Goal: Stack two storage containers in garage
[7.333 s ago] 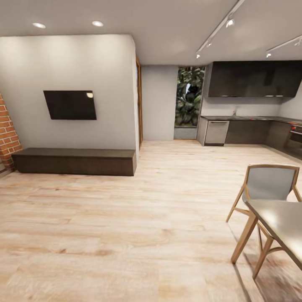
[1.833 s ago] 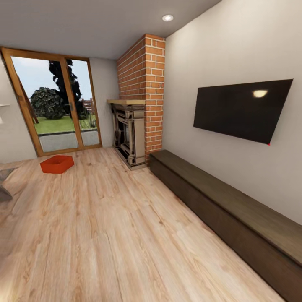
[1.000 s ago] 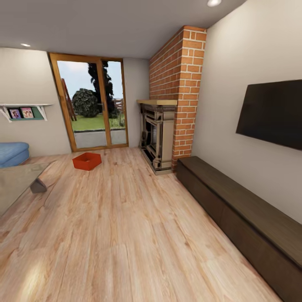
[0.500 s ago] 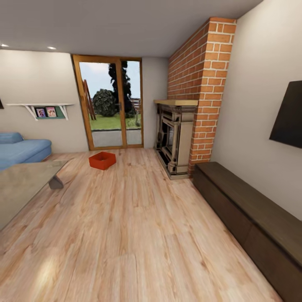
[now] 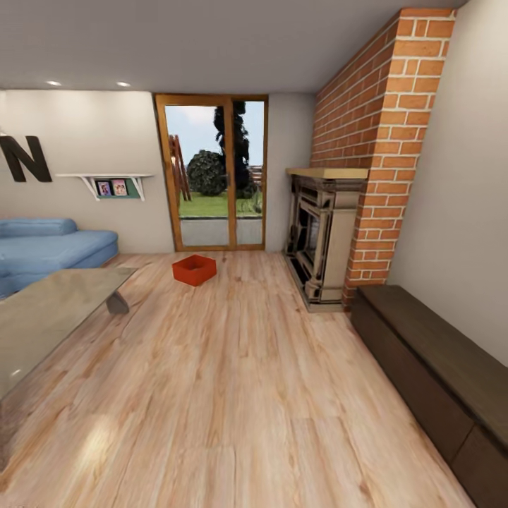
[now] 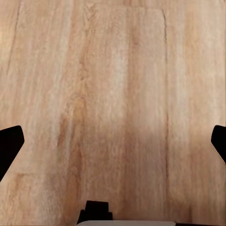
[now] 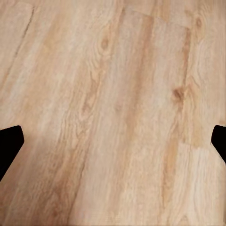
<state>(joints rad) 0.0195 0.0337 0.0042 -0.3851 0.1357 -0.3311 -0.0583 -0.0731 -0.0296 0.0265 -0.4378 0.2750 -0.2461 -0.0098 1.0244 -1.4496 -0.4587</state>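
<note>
One bin [image 5: 195, 269] sits on the wood floor [image 5: 233, 395] near the glass door [image 5: 212, 173]. It looks light, stiff and thin-walled (probably slick), so grip opposite rims. Left hand [image 6: 113, 141] and right hand [image 7: 113, 141] gape, empty.

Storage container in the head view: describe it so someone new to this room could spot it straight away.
Find the wood-framed glass door in the far wall, between the blue sofa and the brick fireplace. On the plank floor just before it sits the storage container, a low open-topped bin, the only orange-red thing on the floor.
</note>
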